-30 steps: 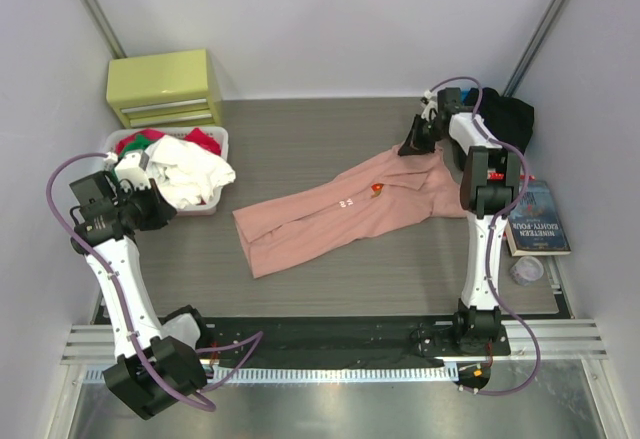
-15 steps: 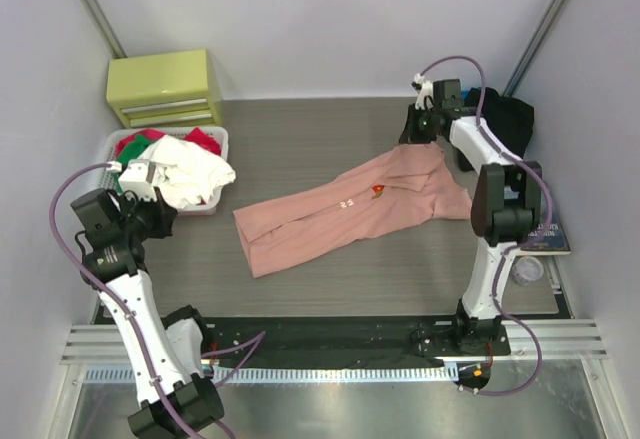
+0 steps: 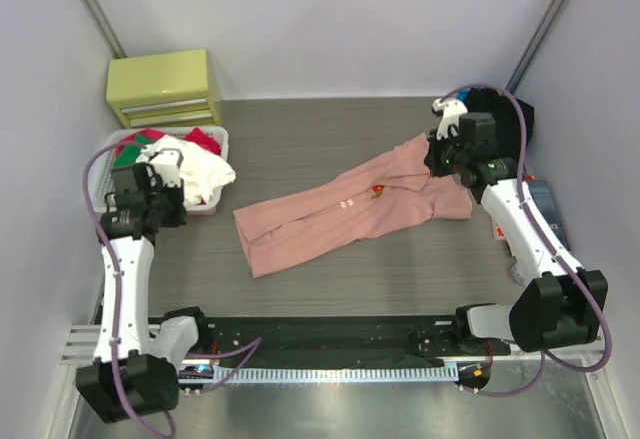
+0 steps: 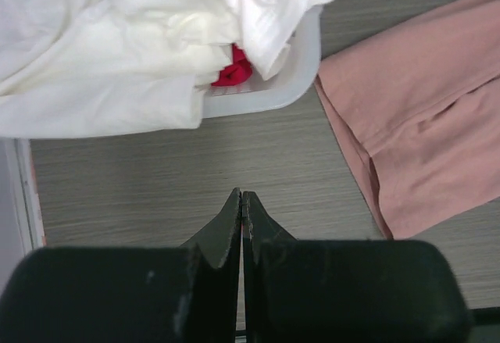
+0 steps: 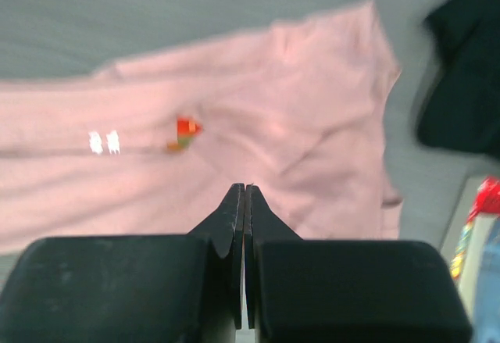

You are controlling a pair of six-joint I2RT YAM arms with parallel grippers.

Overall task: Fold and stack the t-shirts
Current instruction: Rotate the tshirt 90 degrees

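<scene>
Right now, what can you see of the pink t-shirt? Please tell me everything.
The pink t-shirt is soft salmon cloth, seemingly folded lengthwise into a long, creased band. It lies on the grey wood-grain table, running diagonally from near left to far right. A small red-orange print and white marks face up. The shut right gripper hangs over its far end, not holding it.

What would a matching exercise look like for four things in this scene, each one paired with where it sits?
Things:
1. pink t-shirt
2. black t-shirt
3. basket
4. drawer unit

Places:
A. far left corner
B. far right corner, bunched up
C. centre, stretched out diagonally
D. left side, just in front of the far left corner, heaped with white cloth

Pairs: 1-C, 2-B, 3-D, 4-A
</scene>
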